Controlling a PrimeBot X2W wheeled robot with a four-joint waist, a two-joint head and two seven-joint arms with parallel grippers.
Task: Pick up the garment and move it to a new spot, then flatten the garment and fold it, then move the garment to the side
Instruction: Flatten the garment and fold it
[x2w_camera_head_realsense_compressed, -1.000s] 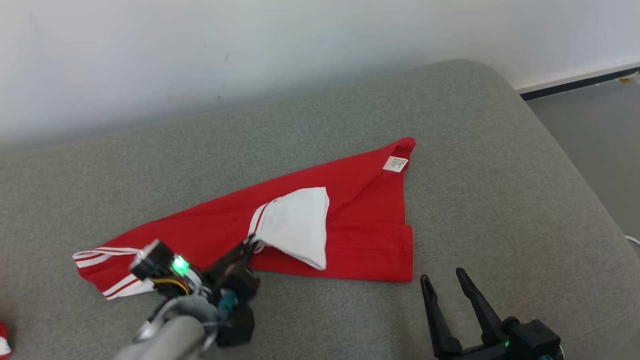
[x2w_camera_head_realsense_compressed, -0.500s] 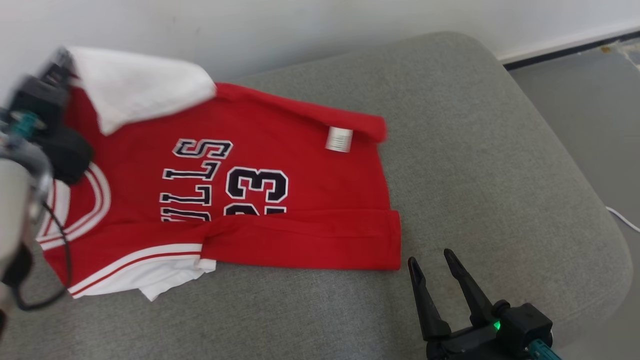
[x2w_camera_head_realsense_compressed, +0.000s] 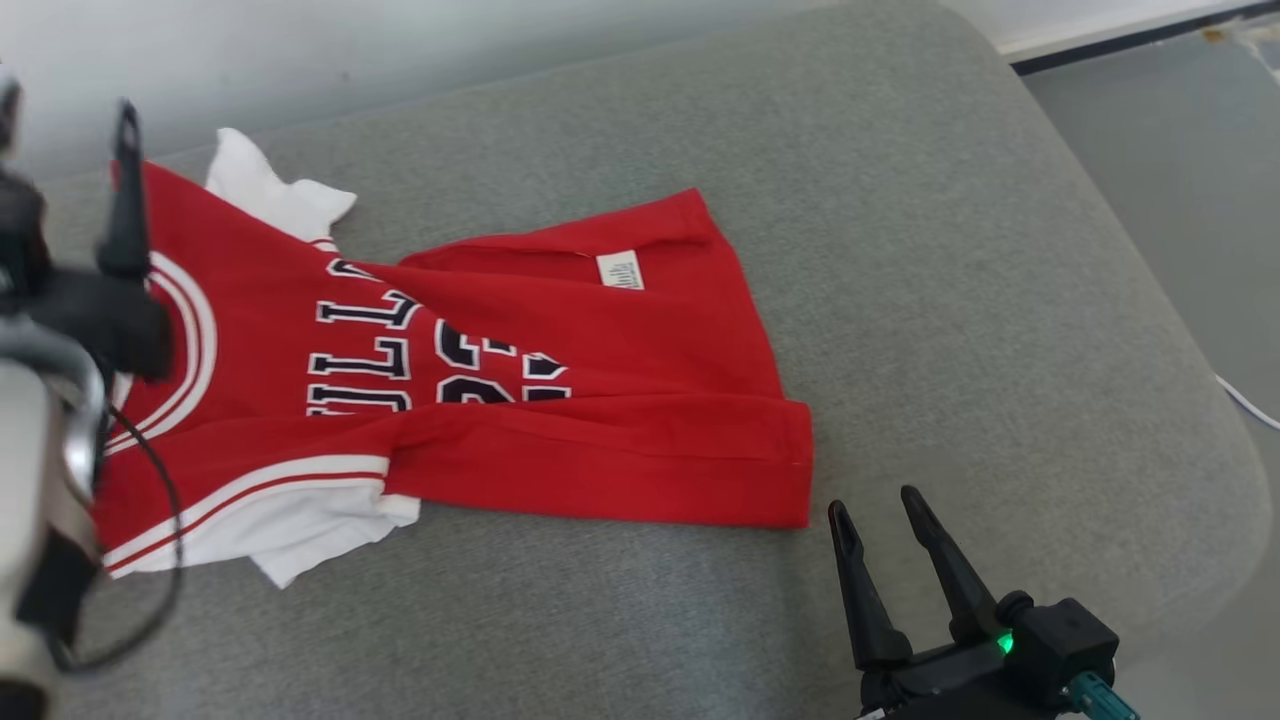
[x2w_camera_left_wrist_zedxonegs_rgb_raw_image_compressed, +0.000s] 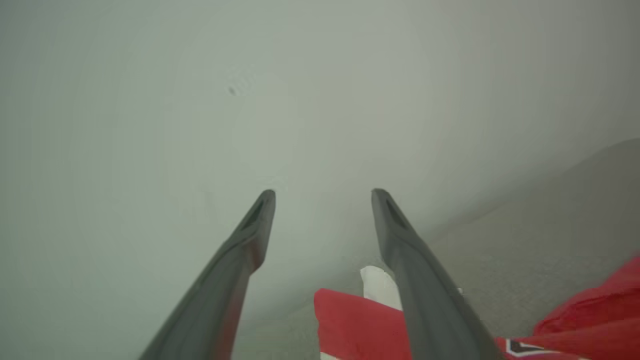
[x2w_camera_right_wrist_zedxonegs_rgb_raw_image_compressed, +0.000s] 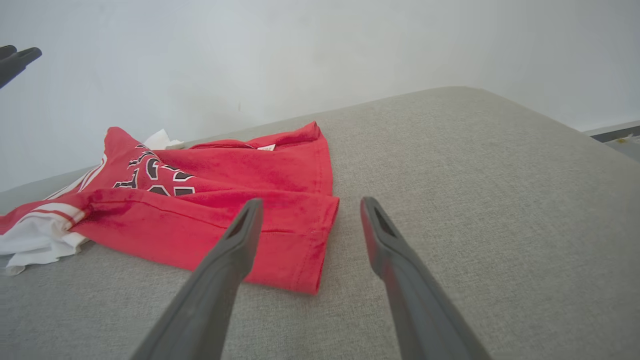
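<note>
The garment (x2w_camera_head_realsense_compressed: 600, 400) is a red jersey with white sleeves, white stripes and dark lettering. It lies spread but rumpled on the grey cushion (x2w_camera_head_realsense_compressed: 950, 250), lettering up, its lower edge folded over. My left gripper (x2w_camera_head_realsense_compressed: 65, 100) hangs above the jersey's far left corner, open and holding nothing. The left wrist view has the left gripper (x2w_camera_left_wrist_zedxonegs_rgb_raw_image_compressed: 324, 192) pointing at the wall, with the garment (x2w_camera_left_wrist_zedxonegs_rgb_raw_image_compressed: 350, 320) below it. My right gripper (x2w_camera_head_realsense_compressed: 875, 503) stands open just off the jersey's near right corner. In the right wrist view the garment (x2w_camera_right_wrist_zedxonegs_rgb_raw_image_compressed: 225, 175) lies ahead and left of the right gripper (x2w_camera_right_wrist_zedxonegs_rgb_raw_image_compressed: 311, 201).
A pale wall (x2w_camera_head_realsense_compressed: 300, 50) runs close behind the cushion's far edge. The cushion's rounded right edge drops to a grey floor (x2w_camera_head_realsense_compressed: 1180, 150), where a white cable (x2w_camera_head_realsense_compressed: 1245, 400) lies. Bare cushion (x2w_camera_right_wrist_zedxonegs_rgb_raw_image_compressed: 475, 175) stretches right of the jersey.
My left gripper carried the jersey's white sleeve up and back, unfolding the garment, then opened and let it drop onto the cushion. The head camera also shifted. The right gripper stayed open.
</note>
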